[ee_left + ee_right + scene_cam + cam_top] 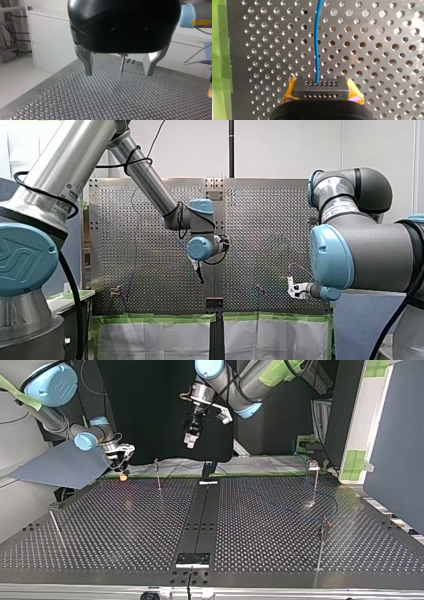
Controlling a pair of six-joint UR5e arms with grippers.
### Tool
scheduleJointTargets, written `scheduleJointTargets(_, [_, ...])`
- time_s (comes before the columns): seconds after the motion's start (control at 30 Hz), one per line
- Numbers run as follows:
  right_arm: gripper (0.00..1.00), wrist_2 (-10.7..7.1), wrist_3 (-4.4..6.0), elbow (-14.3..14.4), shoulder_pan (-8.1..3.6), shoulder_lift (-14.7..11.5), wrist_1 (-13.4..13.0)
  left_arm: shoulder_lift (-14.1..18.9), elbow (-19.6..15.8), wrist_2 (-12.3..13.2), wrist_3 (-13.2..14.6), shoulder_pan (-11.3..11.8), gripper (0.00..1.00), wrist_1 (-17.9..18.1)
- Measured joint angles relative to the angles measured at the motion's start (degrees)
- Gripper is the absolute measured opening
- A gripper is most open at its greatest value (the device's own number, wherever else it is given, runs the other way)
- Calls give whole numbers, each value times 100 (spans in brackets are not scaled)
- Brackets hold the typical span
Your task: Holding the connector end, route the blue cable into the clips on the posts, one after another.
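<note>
My right gripper is shut on a black connector, with a yellow pad on each side of it. The blue cable leaves the connector and runs straight ahead over the perforated plate. In the top view this gripper hangs low at the plate's far left edge. My left gripper is open with nothing between its metal fingers. It hovers high above the plate's far middle. A thin post stands ahead of it.
Thin posts stand on the perforated table: one near my right gripper, one with a clip at the far right, one nearer on the right, and a leaning one at the left. A dark strip runs down the middle.
</note>
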Motion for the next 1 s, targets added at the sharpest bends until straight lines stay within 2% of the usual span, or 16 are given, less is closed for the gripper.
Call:
scheduleJointTargets(0.23, [0, -20, 6, -10, -7, 0, 10, 292, -437, 149, -166, 178, 100, -45])
scheduleJointTargets(0.43, [0, -27, 10, -11, -9, 0, 11, 665, -818, 439, -59, 522, 100, -5])
scheduleJointTargets(0.53, [0, -25, 10, -10, -9, -1, 16, 838, -993, 450, 41, 694, 100, 44])
scheduleJointTargets(0.67, [0, 33, 1, -7, -14, 0, 36, 1036, -1259, 529, -23, 897, 100, 77])
scheduleJointTargets(0.83, [0, 183, -49, -4, -24, -11, 140, 1087, -1556, 637, -82, 911, 100, 64])
scheduleJointTargets(1.0, [0, 227, -82, 70, -51, -145, 219, 1091, -1862, 638, -91, 861, 100, 27])
